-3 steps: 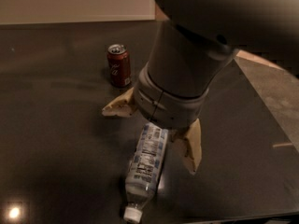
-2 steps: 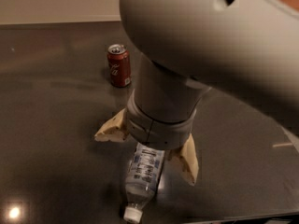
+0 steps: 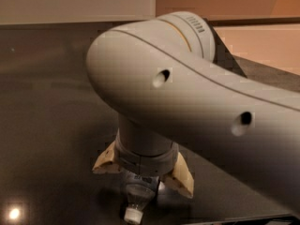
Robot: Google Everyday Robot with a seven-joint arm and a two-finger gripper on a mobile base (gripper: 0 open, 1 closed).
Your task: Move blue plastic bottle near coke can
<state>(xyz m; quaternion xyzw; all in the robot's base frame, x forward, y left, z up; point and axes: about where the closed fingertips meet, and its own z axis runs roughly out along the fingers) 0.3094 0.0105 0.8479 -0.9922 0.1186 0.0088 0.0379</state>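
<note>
Claw (image 3: 143, 175) wide, straddling blue plastic bottle (image 3: 138, 195) | front edge of worktop (image 3: 47, 125) | advice: close squarely on body, not cap

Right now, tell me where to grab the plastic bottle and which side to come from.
Take the bottle around the middle of its body, coming straight down from above. It lies flat on the dark table with its white cap toward the camera, so its round sides are free. The gripper hangs right over it, open and straddling it.
</note>
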